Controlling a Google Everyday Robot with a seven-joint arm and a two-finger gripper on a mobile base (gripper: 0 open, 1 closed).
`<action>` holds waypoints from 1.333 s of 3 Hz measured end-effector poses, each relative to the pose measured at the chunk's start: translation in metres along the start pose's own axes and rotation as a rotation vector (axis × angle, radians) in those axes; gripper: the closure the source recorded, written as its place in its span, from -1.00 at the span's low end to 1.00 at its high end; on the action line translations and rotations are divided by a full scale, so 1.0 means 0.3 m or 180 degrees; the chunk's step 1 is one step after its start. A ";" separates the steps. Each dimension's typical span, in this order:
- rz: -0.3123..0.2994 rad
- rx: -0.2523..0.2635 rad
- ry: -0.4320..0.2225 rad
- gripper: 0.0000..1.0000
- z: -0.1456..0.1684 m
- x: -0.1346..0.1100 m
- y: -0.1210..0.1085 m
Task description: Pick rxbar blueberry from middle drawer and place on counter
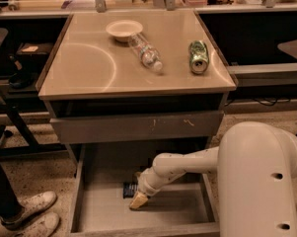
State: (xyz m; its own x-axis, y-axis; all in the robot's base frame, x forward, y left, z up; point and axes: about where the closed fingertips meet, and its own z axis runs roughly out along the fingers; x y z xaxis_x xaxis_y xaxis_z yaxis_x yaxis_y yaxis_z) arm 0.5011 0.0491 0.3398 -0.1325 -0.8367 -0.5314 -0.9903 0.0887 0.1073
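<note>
1. Across the upper half of the frame, the counter [89, 68] spreads out glossy and beige. That's the drop-off, and its bare near-left stretch looks to me like the landing spot for the bar.
2. Lower right, the robot's white arm [261, 181] fills the corner, forearm angled left and down because the target lies low.
3. Bottom centre, the middle drawer [182, 211] stands pulled out with its grey floor exposed, and that's what lets the arm reach in from above.
4. Just above it, the closed drawer front [113, 128] with pale scratches shades the drawer's back, so I'd judge any lift has to come forward before it rises.
5. Up on the counter, a clear bottle [145, 53] lies on its side just beside a pale bowl [124, 29], with a green can [198, 56] apart to the right. All three are bystanders to steer around.
6. Left of the drawer's centre, the gripper [139, 200] points tip-down at the floor. It is partly spread; whether it is closing, I cannot tell.
7. Smallest of all, the rxbar blueberry [129, 189] lies flat on the drawer floor at the gripper's left, partly hidden by it. Whether they touch or merely sit close is unclear, and it is not yet lifted.
</note>
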 end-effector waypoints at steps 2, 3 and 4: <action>0.0000 0.0000 0.0000 0.75 0.000 0.000 0.000; 0.0000 -0.0001 0.0000 1.00 0.000 0.000 0.000; 0.0000 -0.0001 0.0000 1.00 -0.021 -0.019 -0.001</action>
State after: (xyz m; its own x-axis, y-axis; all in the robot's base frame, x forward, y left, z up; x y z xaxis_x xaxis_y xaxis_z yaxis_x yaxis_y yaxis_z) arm 0.5025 0.0503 0.3480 -0.1325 -0.8367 -0.5314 -0.9903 0.0885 0.1074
